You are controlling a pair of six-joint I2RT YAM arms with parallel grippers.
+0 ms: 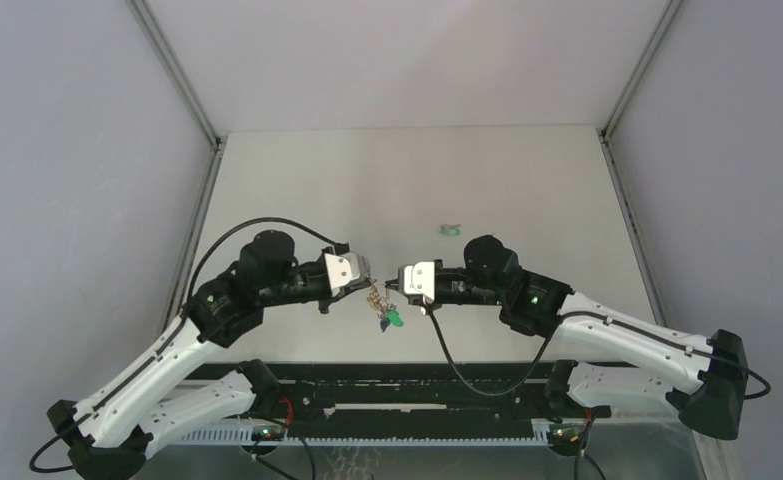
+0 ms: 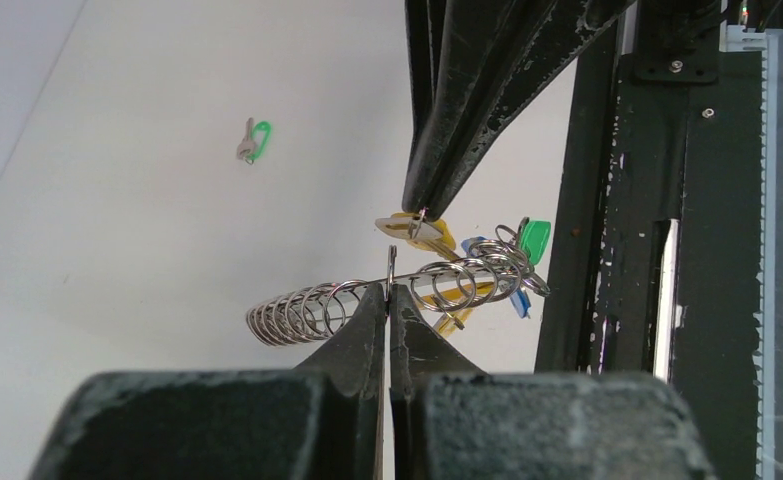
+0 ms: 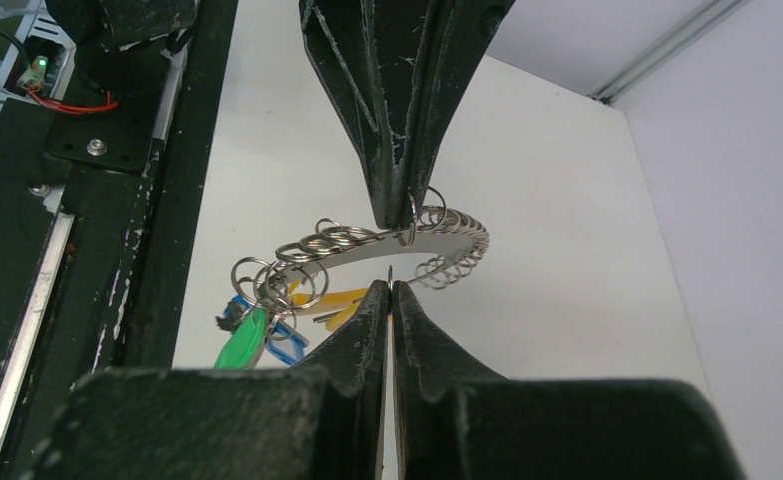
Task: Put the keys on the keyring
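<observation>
The keyring (image 1: 375, 297) hangs in the air between my two grippers: a curved band strung with several small silver rings (image 2: 297, 312) (image 3: 437, 240). Keys with green (image 2: 534, 240), blue (image 3: 267, 340) and yellow (image 3: 339, 298) heads dangle from its near end. My left gripper (image 2: 390, 287) is shut on one thin ring of the keyring. My right gripper (image 3: 391, 287) meets it tip to tip from the other side and is shut on a small ring at the yellow key's head (image 2: 407, 228). One more key with a green head (image 1: 451, 230) (image 2: 255, 140) lies alone on the table.
The white table (image 1: 407, 180) is walled by grey panels on three sides. A black rail (image 1: 407, 395) with the arm bases runs along the near edge, just below the hanging keys (image 1: 391, 318).
</observation>
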